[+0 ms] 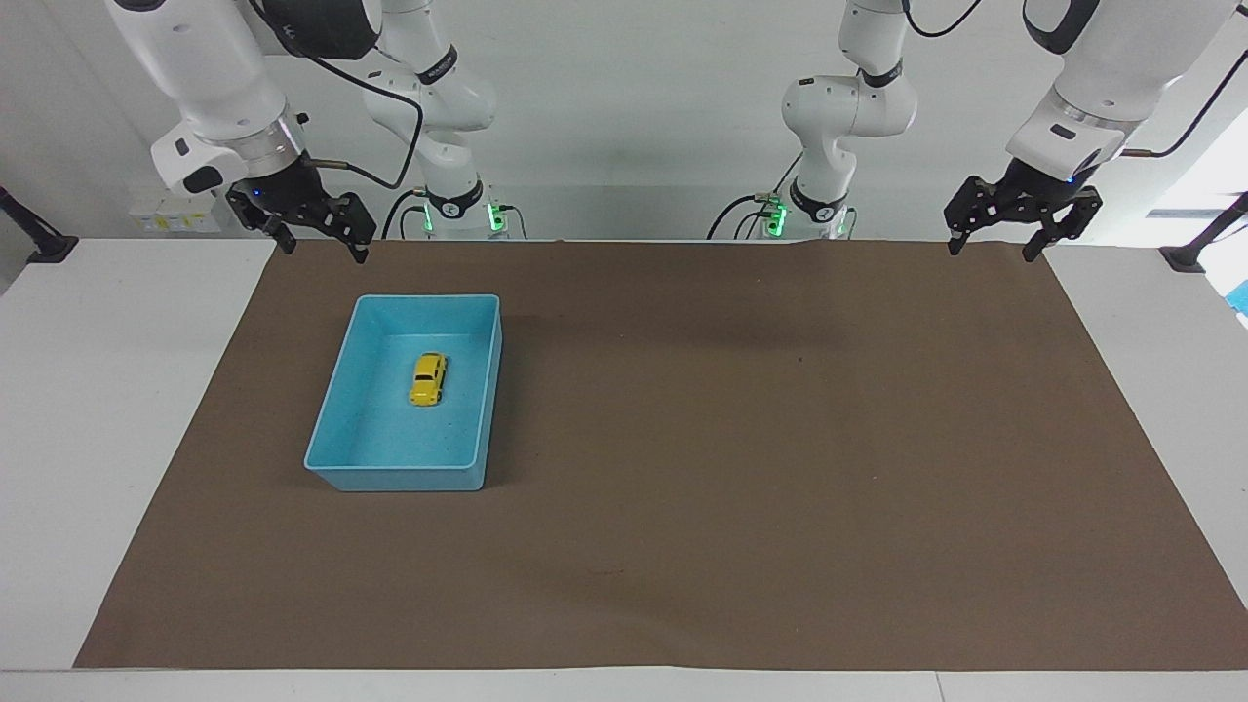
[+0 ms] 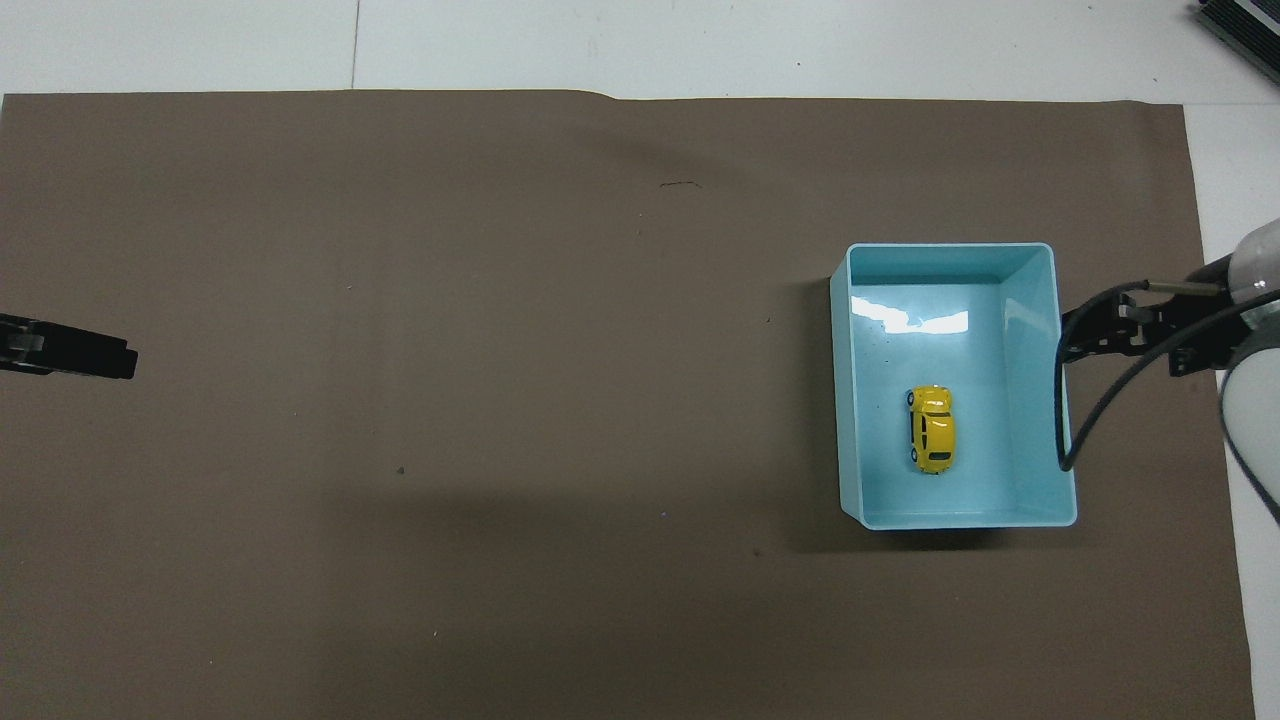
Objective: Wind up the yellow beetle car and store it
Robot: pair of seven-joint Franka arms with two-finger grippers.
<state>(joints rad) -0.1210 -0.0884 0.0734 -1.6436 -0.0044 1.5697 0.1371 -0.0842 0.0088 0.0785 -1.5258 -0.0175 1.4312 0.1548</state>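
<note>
The yellow beetle car (image 1: 428,378) rests on its wheels inside the light blue bin (image 1: 394,479), near the bin's middle. It also shows in the overhead view (image 2: 932,429) inside the bin (image 2: 955,518). My right gripper (image 1: 325,251) is open and empty, raised high above the bin; its tip shows in the overhead view (image 2: 1068,345). My left gripper (image 1: 991,253) is open and empty. It waits raised over the left arm's end of the mat and shows in the overhead view (image 2: 125,362).
A brown mat (image 1: 741,468) covers most of the white table (image 1: 117,409). The right arm's black cable (image 2: 1085,420) hangs over the bin's edge in the overhead view.
</note>
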